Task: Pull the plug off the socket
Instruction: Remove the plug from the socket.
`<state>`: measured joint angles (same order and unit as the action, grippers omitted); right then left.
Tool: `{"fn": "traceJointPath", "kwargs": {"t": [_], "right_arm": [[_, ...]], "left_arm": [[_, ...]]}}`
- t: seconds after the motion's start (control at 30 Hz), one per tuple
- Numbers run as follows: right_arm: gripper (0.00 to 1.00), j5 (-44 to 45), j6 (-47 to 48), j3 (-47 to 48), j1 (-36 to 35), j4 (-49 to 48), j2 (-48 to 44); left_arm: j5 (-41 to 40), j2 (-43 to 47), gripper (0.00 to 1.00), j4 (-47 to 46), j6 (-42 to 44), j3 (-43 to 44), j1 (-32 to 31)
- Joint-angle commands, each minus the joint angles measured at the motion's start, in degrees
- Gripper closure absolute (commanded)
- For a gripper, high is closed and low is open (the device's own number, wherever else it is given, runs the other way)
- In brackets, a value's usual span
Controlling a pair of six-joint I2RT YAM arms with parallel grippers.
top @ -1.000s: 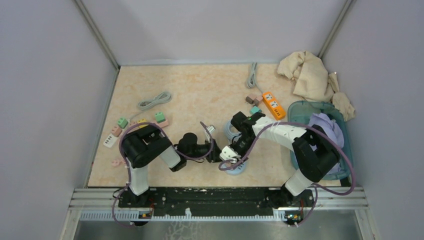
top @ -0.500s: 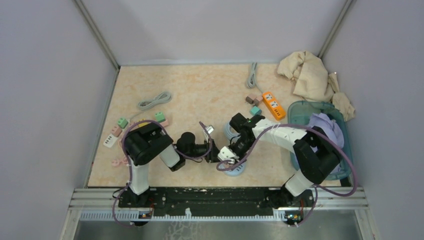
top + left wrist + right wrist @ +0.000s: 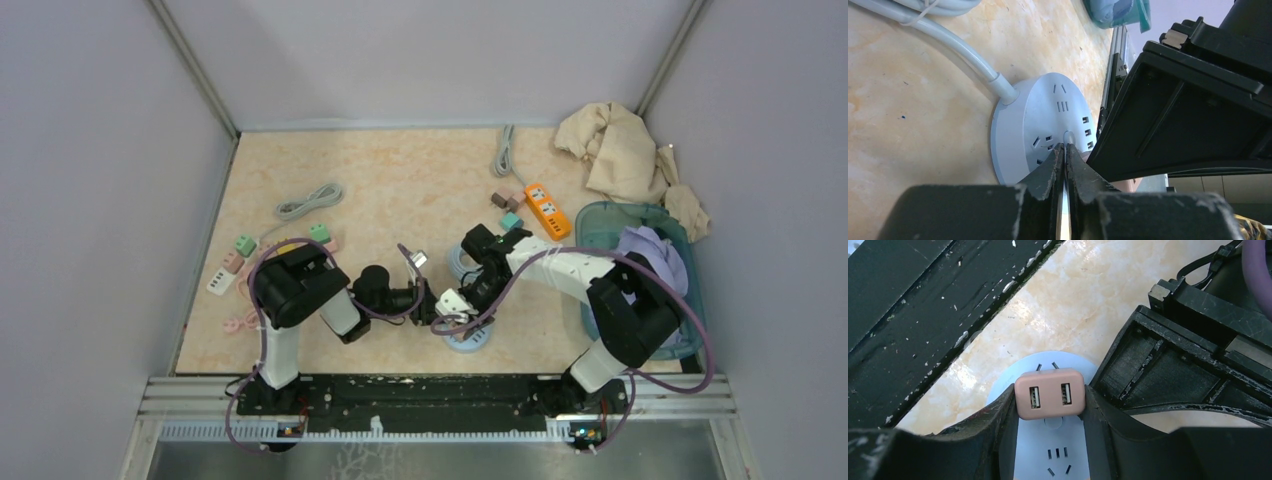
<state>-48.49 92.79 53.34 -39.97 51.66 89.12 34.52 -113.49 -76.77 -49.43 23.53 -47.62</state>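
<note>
While both arms lean in from the near rail [image 3: 430, 395], the action sits right in front of them. The round pale-blue socket [image 3: 470, 343] lies flat on the beige table [image 3: 400, 180], close to its near edge, and the two grippers meet over it. Look at the right gripper [image 3: 1050, 409]: it has the pink plug [image 3: 1050, 399] pinched squarely between its fingers [image 3: 1003, 425], one on each side, with the plug's two USB ports facing the wrist camera. That plug sits over the middle of the socket's face, though whether its pins are in or out, I cannot tell. From the left comes the left gripper [image 3: 1064, 152], fingertips pressed tight together with nothing between them. Their point is right at the socket's top face, beside the other gripper's black body. A white cord [image 3: 948, 45] runs off the socket's side. Farther back on the left lie a few small green, pink and white adapters [image 3: 233, 262] and a coiled grey cable [image 3: 310, 200]. On the right are a teal bin [image 3: 610, 207] holding lilac cloth [image 3: 655, 255], an orange power strip [image 3: 547, 209], and a crumpled beige cloth [image 3: 620, 150] in the far corner.
</note>
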Motion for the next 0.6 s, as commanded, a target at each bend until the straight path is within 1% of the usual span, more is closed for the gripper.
{"fn": "traceJointPath", "kwargs": {"t": [0.0, 0.1, 0.17, 0.27, 0.43, 0.57], "right_arm": [[1.0, -1.0, 6.5, 1.0, 1.4, 2.3, -0.9], [1.0, -4.3, 11.7, -0.5, 0.9, 4.5, -0.7], [1.0, -5.0, 11.4, -1.0, -0.2, 3.9, -0.7], [1.0, -5.2, 5.6, -0.9, -1.6, -0.5, -0.8], [1.0, -6.4, -4.5, 0.3, -1.6, -5.8, -1.2], [1.0, -5.2, -6.4, 0.3, -0.5, -7.2, -2.1]], "left_arm": [[-2.0, -4.3, 0.88, 14.1, 4.2, -2.1, -0.2], [-2.0, -4.5, 0.88, 14.6, 4.4, -1.8, -0.2], [-1.9, -4.5, 0.88, 15.0, 4.5, -1.5, -0.2], [-1.9, -4.6, 0.88, 15.6, 4.7, -1.4, -0.2], [-1.8, -4.7, 0.89, 15.8, 4.7, -1.4, -0.2], [-1.7, -4.9, 0.89, 15.8, 4.6, -1.2, -0.2]]}}
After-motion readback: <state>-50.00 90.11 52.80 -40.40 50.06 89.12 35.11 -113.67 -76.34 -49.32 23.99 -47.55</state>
